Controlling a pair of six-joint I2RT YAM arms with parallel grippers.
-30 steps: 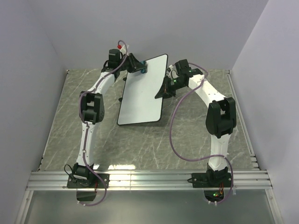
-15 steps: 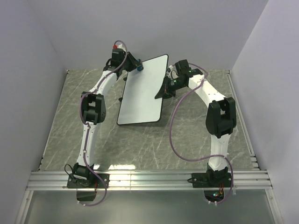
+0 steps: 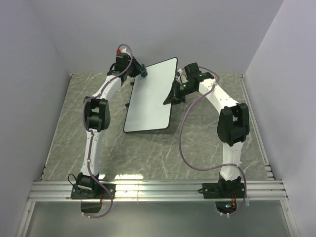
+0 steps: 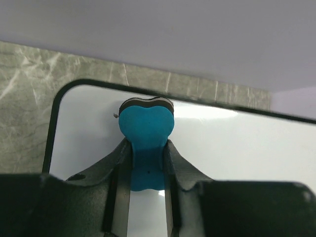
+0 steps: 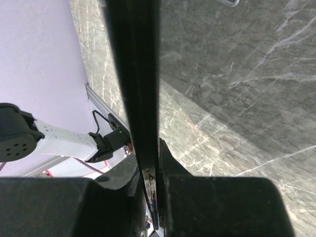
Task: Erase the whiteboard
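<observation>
The whiteboard (image 3: 150, 96) stands tilted over the marble table, its face plain white with no marks that I can see. My right gripper (image 3: 174, 94) is shut on the board's right rim. In the right wrist view that black rim (image 5: 132, 74) runs edge-on between the gripper's fingers (image 5: 154, 170). My left gripper (image 3: 140, 71) is shut on a small blue eraser (image 3: 144, 73) at the board's far left corner. In the left wrist view the eraser (image 4: 146, 128) sticks out of the gripper (image 4: 146, 163) over the whiteboard (image 4: 247, 148), close to its far rim.
The grey marble table (image 3: 207, 143) lies under the board, closed in by lilac walls (image 3: 39, 44) on the left, back and right. Aluminium rails (image 3: 158, 190) carrying both arm bases run along the near edge. A purple cable (image 3: 183, 143) loops beside the right arm.
My left gripper has slid the eraser leftward along the board's far edge to its left corner. The right gripper and the board have stayed put.
</observation>
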